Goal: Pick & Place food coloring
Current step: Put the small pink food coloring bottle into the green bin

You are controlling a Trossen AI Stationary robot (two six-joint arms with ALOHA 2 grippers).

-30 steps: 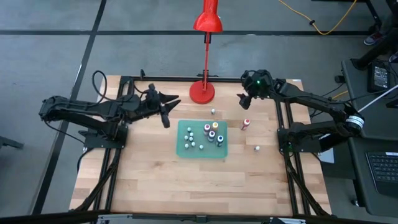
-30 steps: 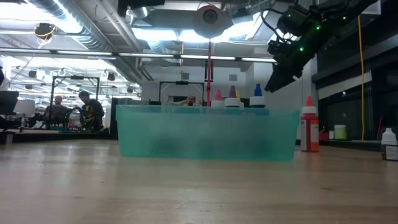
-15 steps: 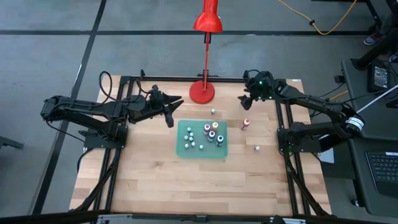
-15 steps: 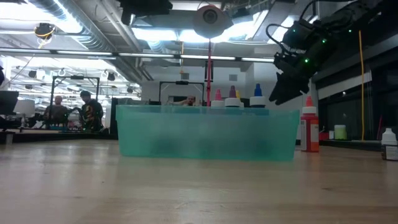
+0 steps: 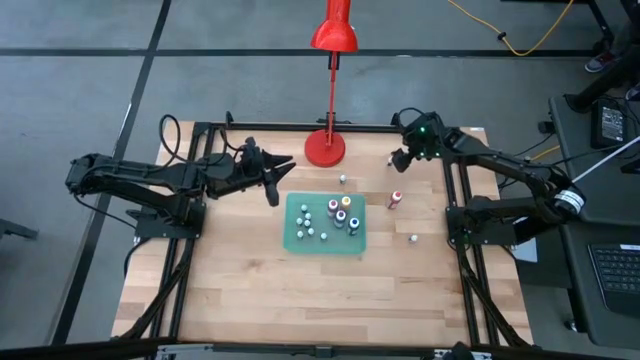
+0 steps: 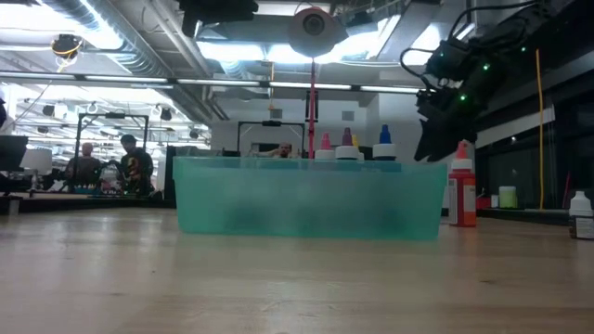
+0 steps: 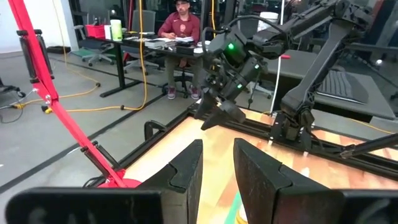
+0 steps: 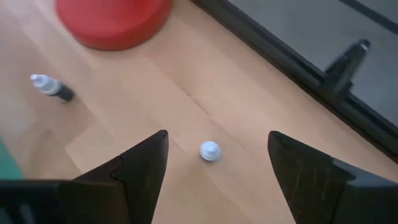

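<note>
Right gripper [image 8: 214, 163] hangs spread wide above a tiny white-capped bottle [image 8: 209, 150], seemingly upright on the table [image 5: 260, 290] near the lamp base [image 8: 112, 22]. The bottle sits between the fingers, below them, untouched. Another dark bottle [image 8: 51, 87] lies beside the base. Left gripper [image 5: 272, 178] waits, narrowly parted, empty.

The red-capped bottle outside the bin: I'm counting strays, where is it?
In the high view the red-capped bottle stands on the table right of the green bin, below the open right pincer.
</note>
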